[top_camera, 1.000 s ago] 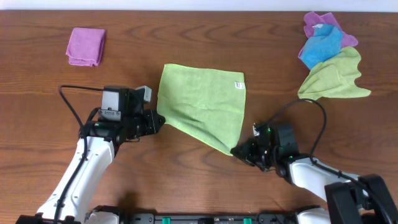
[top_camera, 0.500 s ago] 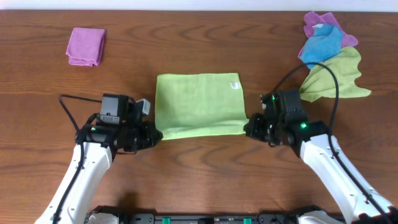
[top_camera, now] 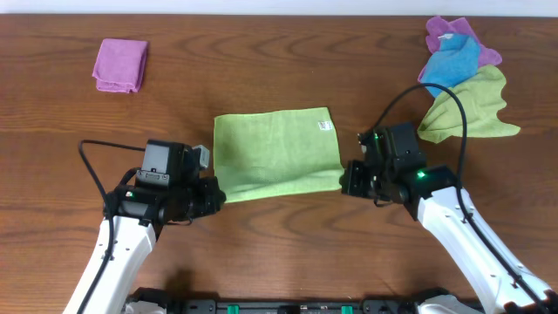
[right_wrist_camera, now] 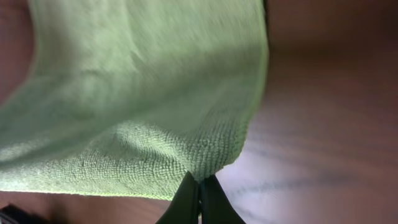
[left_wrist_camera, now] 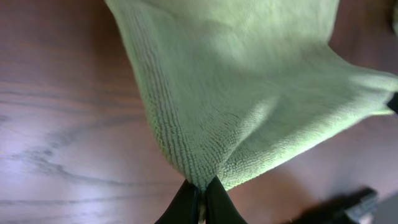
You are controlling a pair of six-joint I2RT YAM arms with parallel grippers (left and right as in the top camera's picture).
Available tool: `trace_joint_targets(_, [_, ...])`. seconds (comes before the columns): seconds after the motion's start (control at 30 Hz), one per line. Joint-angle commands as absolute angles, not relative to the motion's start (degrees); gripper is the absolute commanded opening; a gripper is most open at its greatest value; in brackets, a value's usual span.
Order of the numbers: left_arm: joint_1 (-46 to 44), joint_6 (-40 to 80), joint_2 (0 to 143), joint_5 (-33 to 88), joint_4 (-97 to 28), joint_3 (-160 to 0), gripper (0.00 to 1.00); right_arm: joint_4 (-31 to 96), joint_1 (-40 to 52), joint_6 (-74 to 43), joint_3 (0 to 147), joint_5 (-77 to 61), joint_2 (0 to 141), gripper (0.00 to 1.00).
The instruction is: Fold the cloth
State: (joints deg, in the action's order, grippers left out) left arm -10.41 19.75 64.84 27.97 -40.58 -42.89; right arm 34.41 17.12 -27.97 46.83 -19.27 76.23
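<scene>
Green cloth [top_camera: 277, 153], judged light and limp, handles best by its corners; left gripper [top_camera: 218, 194] and right gripper [top_camera: 343, 181] each clamp one.

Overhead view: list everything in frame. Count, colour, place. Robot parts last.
green cloth: 1, light green, table centre, spread between the arms
tag: 1, white, on the green cloth near its far right corner
folded cloth: 1, purple, far left of the table
cloth pile: 3 cloths, purple, blue and light green, far right of the table
table: 1, dark brown wood, under everything
left pincer: 1, black, shut on the green cloth's near left corner
right pincer: 1, black, shut on the green cloth's near right corner
</scene>
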Motion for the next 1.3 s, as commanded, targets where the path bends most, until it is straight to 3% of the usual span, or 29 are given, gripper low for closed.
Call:
trace_joint_targets(0.0, [-10.52,21.47,64.99,22.33,-38.41,-43.7,0.06,30.81,18.09,-27.14,47.64,-18.17,76.18,0.02])
trace_joint_targets(0.33, [-10.09,22.76,77.25,19.42,-23.16,-43.72,0.06,18.87,18.09,-27.09,51.11,-18.2,86.65,0.02])
trace_joint_targets(0.7, [-3.27,22.11,90.08,24.51,-4.38,-46.57,0.06,16.91,18.04,-26.72,65.87,-16.69,101.56,0.02])
trace_joint_targets(0.93, [-3.29,18.41,98.87,27.53,-6.68,-57.45,0.06,16.88,18.02,-28.27,67.61,-13.37,103.85,0.01])
trace_joint_targets(1.27, [-3.4,12.84,100.64,28.12,-16.21,-62.81,0.06,18.5,17.54,-29.32,67.61,-13.08,103.85,0.01])
